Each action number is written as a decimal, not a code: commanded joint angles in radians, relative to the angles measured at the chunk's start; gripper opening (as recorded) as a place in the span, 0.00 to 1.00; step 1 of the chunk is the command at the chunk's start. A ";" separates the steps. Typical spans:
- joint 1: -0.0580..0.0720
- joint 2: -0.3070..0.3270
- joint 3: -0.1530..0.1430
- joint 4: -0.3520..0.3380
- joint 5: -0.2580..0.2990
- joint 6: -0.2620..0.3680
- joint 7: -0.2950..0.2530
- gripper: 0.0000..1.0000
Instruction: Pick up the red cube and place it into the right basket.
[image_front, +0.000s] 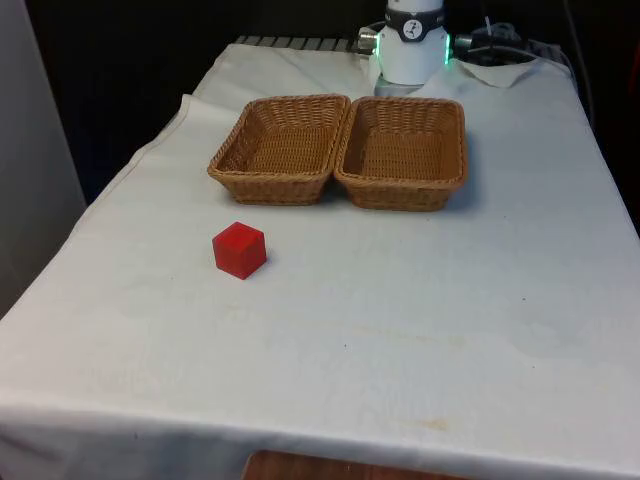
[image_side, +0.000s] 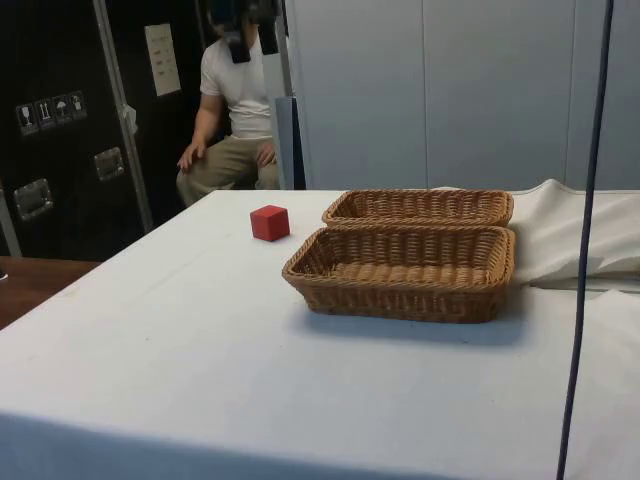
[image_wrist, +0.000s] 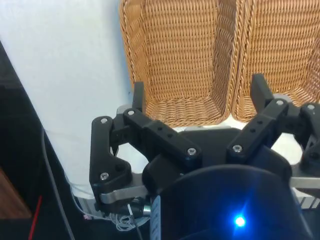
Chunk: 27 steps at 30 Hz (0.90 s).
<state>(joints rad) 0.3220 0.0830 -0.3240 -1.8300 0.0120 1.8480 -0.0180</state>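
The table (image_front: 400, 340) was the biggest thing, and a white cloth covered all of it.

Two brown wicker baskets sat side by side on the cloth, and their long rims touched. In the front view, one basket (image_front: 281, 148) was on the front view's left and the other basket (image_front: 405, 150) was on the front view's right. Nothing lay inside either one. In the side view, one basket (image_side: 405, 270) was close to the camera and the other basket (image_side: 420, 207) sat behind it.

A person (image_side: 232, 110) in a white shirt and tan trousers sat past the far edge of the table in the side view.

The gripper (image_wrist: 197, 100) was black and hung up high above the baskets. Its two fingers (image_wrist: 137, 97) were spread wide apart. Nothing was between them, and they touched nothing.

The red cube (image_front: 239, 250) was the smallest thing. It sat on the cloth by itself, near the basket on the front view's left but not touching it. In the side view the red cube (image_side: 269, 222) was just beside the far basket's end.
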 joint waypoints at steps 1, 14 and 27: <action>0.000 0.016 0.001 0.015 0.007 0.001 -0.002 1.00; -0.012 0.167 -0.014 0.143 0.047 0.023 -0.033 1.00; -0.021 0.252 -0.054 0.186 0.086 0.052 -0.067 1.00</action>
<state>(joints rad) 0.3050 0.3380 -0.3810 -1.6380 0.0930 1.8910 -0.0820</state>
